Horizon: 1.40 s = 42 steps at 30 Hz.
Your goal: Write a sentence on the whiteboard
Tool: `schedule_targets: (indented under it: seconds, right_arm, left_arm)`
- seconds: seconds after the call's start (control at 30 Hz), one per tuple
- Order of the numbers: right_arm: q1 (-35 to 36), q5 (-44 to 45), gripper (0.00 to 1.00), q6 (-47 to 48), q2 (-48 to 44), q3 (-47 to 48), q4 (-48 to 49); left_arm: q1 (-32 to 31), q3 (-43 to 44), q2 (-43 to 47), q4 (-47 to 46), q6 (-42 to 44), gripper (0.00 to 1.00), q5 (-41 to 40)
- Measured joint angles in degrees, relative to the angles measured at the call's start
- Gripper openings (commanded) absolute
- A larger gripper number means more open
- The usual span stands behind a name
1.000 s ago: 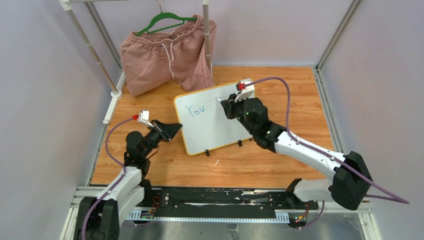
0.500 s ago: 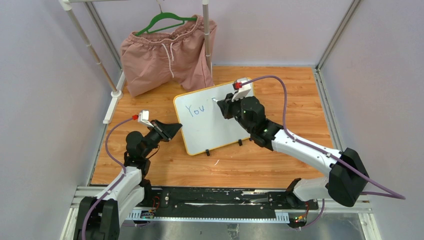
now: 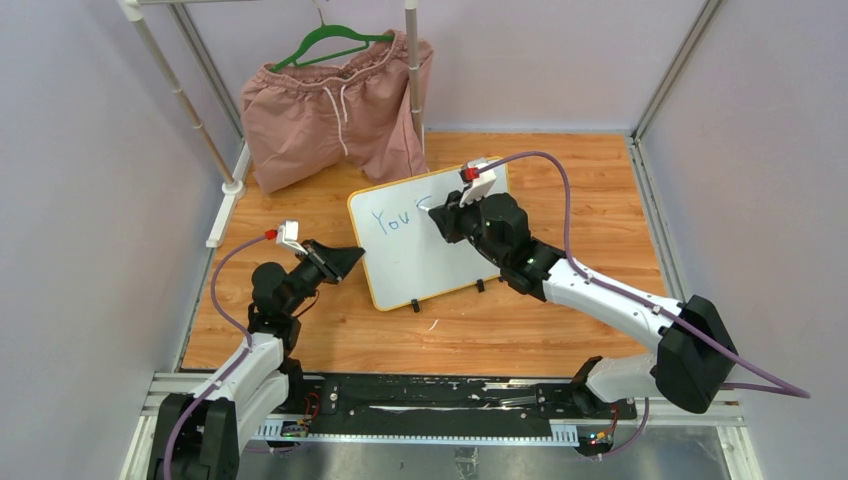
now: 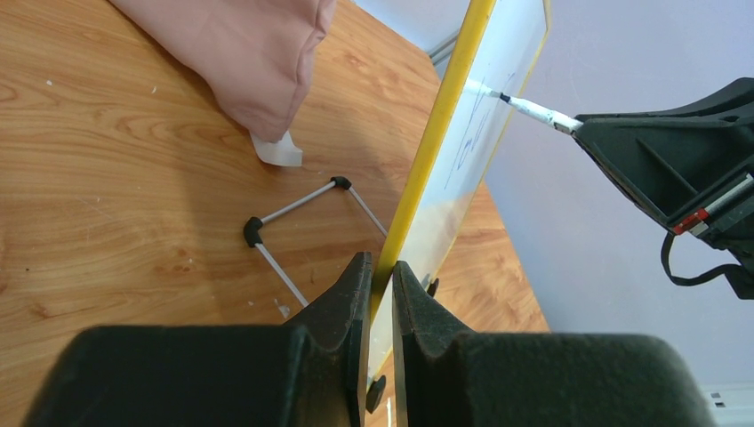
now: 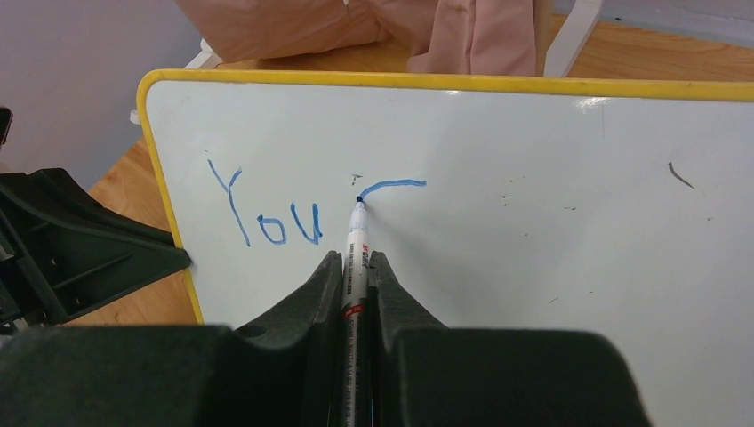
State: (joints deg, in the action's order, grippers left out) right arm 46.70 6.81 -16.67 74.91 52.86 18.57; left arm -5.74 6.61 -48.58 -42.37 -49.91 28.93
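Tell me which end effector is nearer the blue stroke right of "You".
Right. The right end effector holds a marker whose tip touches the stroke at its left end. The left end effector clamps the whiteboard by its yellow frame, on the far side of "You".

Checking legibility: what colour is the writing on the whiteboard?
Blue writing on the white whiteboard, clearest in the right wrist view.

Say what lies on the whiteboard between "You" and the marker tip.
Only bare whiteboard, shown in the right wrist view: the marker tip sits just right of "You", at the left end of a short blue stroke.
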Motion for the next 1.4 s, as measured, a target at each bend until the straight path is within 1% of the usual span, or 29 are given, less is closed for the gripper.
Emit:
schedule_targets:
  seconds: [0.5, 0.97, 1.07, 1.23, 1.4]
  right_arm:
    - [0.00, -1.36, 0.00, 0.44, -1.99, -3.26, -1.55]
    - [-0.85, 1.75, 0.00, 1.49, -5.05, -4.94, -4.55]
    - [-1.25, 1.77, 0.00, 1.49, -6.14, -5.40, -3.96]
    - [-1.36, 1.14, 0.00, 2.34, -9.53, -8.44, -0.15]
    - [-1.36, 1.07, 0.00, 2.78, -8.85, -7.76, -0.07]
  left_arm:
    - [0.00, 0.00, 0.00, 0.00, 0.00, 0.00, 0.00]
    - [0.00, 0.00, 0.00, 0.00, 0.00, 0.00, 0.02]
    - [0.00, 0.00, 0.00, 0.00, 0.00, 0.00, 0.02]
    - [0.00, 0.00, 0.00, 0.00, 0.00, 0.00, 0.02]
    - [0.00, 0.00, 0.00, 0.00, 0.00, 0.00, 0.02]
